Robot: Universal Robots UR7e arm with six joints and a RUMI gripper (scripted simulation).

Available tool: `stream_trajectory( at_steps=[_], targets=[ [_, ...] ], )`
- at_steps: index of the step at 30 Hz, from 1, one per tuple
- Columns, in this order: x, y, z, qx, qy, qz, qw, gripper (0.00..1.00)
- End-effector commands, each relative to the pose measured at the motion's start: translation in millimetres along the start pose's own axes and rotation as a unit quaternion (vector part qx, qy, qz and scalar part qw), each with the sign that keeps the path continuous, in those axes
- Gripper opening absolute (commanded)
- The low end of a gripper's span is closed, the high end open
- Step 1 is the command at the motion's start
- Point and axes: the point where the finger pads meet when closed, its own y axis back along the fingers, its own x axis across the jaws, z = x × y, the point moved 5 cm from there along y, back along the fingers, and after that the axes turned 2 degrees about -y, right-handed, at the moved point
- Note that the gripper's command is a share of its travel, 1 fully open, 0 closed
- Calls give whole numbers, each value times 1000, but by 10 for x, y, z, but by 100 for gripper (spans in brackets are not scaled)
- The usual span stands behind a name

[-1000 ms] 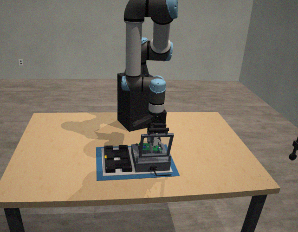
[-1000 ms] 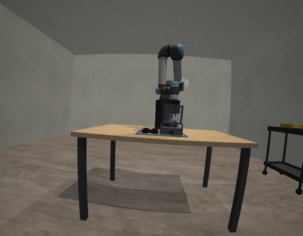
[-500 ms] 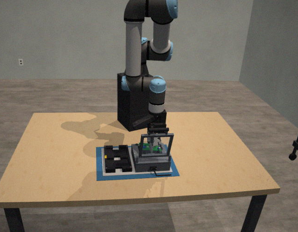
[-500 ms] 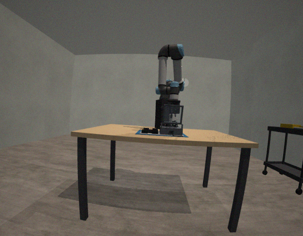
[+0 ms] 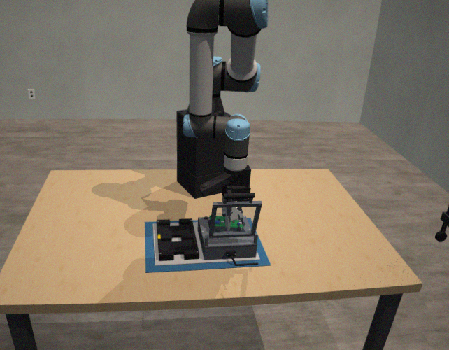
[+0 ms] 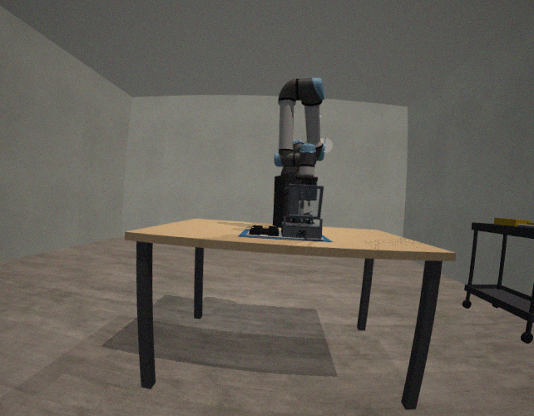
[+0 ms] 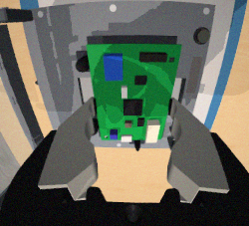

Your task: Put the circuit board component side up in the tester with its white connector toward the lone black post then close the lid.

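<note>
The gripper (image 7: 131, 118) pinches the green circuit board (image 7: 133, 84) by its side edges, over the tester (image 5: 228, 246). The black tray (image 5: 177, 239) to the left holds no board; the tester's lid (image 5: 236, 218) stands raised.

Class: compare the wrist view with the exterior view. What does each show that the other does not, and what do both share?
Only the wrist view shows the circuit board held between the jaws of the gripper, with its chips and white connector. Only the exterior view shows the whole arm, the table legs and a black cart. Both show the tester.
</note>
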Motion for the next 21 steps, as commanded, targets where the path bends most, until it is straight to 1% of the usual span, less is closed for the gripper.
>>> stream_trajectory(
  at_steps=[1,21],
  targets=[
    [1,-4,0,0,0,0,1000,39],
    [1,-30,0,0,0,0,1000,39]
  ],
)
